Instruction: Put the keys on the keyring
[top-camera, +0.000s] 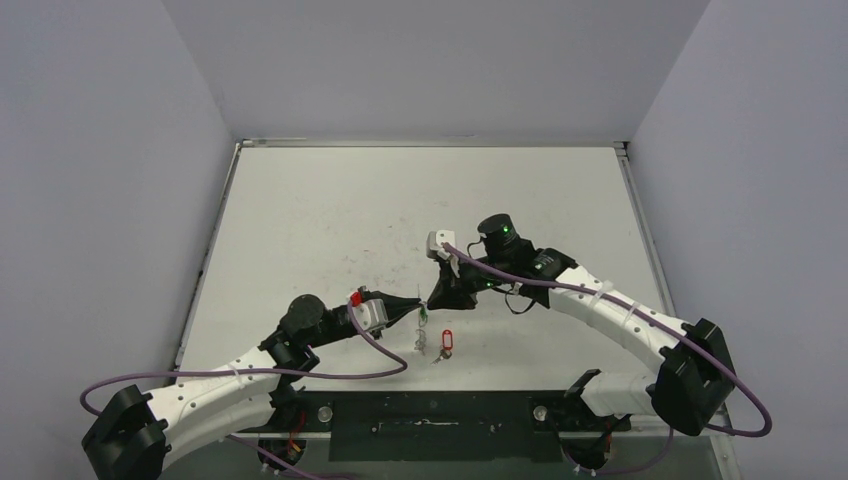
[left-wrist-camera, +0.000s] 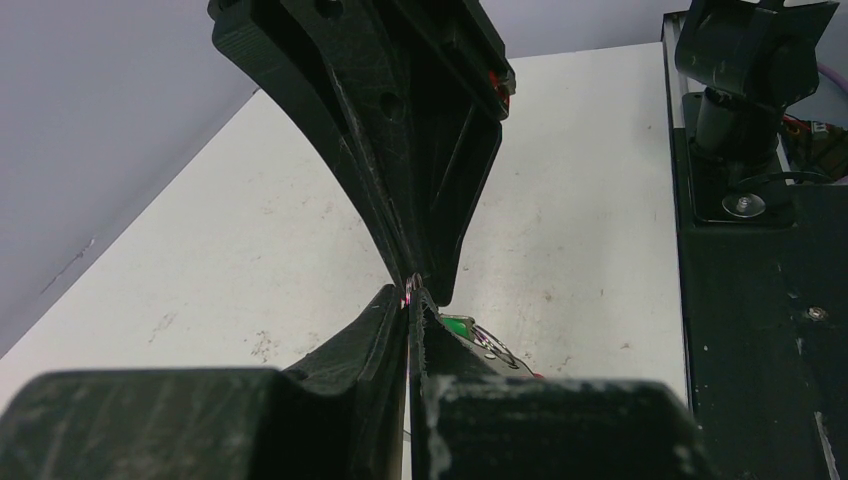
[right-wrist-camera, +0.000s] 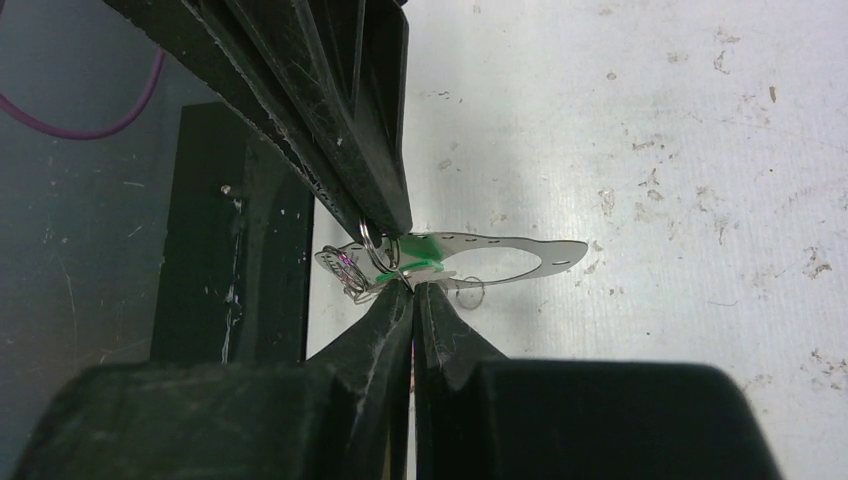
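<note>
Your left tool (top-camera: 420, 300) and right tool (top-camera: 433, 300) meet tip to tip over the near middle of the surface (top-camera: 330, 220), well above it. Both are pressed together.

In the right wrist view, the left tool comes down from above. The thin wire loops of the keyring (right-wrist-camera: 366, 248) sit right at its tips, so it is pinching the keyring. Your right tool comes up from below and nips the green-tagged key (right-wrist-camera: 425, 250) at its lower edge. The green tag lies between the two sets of tips, touching the ring, though you cannot tell whether the key is threaded on.

The red-tagged key (top-camera: 446, 344) lies flat on the surface, near the tools on the side toward the arm bases, and apart from both.
</note>
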